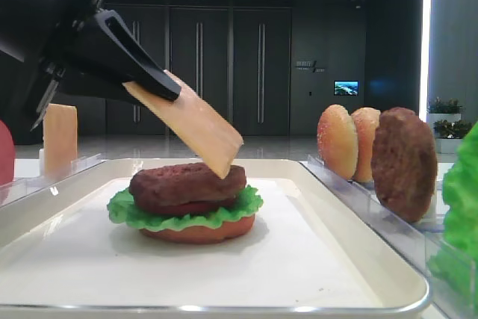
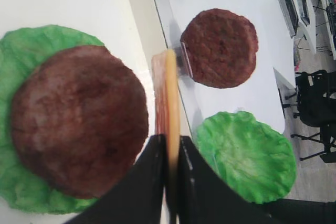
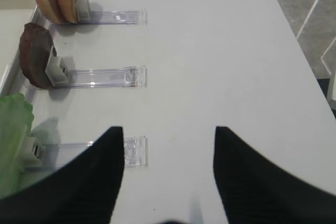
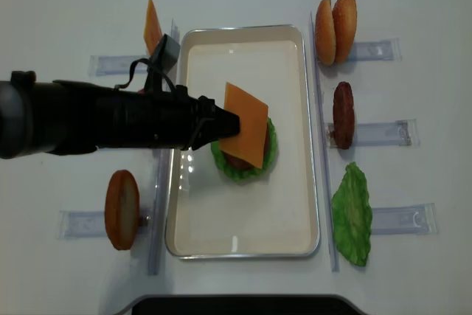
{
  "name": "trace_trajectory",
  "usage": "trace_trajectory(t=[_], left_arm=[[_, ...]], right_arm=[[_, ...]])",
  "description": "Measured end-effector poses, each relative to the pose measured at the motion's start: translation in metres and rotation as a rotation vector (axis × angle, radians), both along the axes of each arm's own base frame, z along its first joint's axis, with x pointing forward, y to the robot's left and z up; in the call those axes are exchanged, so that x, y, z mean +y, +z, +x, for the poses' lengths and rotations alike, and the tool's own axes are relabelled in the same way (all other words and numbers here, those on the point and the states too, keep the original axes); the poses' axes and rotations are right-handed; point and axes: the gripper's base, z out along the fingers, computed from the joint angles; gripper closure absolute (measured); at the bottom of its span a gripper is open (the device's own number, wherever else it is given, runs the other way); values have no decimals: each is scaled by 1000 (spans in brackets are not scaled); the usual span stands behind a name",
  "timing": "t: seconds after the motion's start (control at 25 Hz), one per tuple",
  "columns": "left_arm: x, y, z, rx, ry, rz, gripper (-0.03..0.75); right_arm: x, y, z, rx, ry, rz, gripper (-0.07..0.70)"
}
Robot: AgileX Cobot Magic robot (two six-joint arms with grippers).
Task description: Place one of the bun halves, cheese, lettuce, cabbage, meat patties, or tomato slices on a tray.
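We note bun, lettuce and patty stacked on the tray; left gripper jaws clamped on the cheese, tilted just above, unreleased.

A smooth, matt cheese is pinched between the jaws; below them, a rough, grainy patty and a glossy-rimmed tray are seen.

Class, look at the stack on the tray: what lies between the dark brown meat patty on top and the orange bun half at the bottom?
A bright green ruffled lettuce leaf lies between the dark brown round patty and the orange bun half, seen in the low side view.
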Motion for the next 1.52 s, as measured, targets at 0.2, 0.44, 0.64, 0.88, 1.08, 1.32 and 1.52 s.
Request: trace_trajectory(t=[0.2, 0.44, 0.64, 0.88, 1.08, 1.32, 1.52], left_arm=[[2, -3, 2, -4, 31, 32, 687], [4, -4, 4, -5, 46, 52, 687], [4, -6, 4, 1, 47, 56, 648], [10, -9, 6, 35, 72, 60, 256], [32, -13, 11, 123, 120, 106, 167], [43, 1, 22, 133, 126, 197, 178], [44, 39, 43, 83, 141, 256, 179]], right_arm=[[0, 0, 0, 0, 0, 0, 263], [0, 0, 0, 0, 0, 0, 263], [0, 0, 0, 0, 0, 0, 263], [0, 0, 0, 0, 0, 0, 263], [0, 0, 0, 0, 0, 0, 263], [0, 0, 0, 0, 0, 0, 263], [0, 0, 0, 0, 0, 0, 263]])
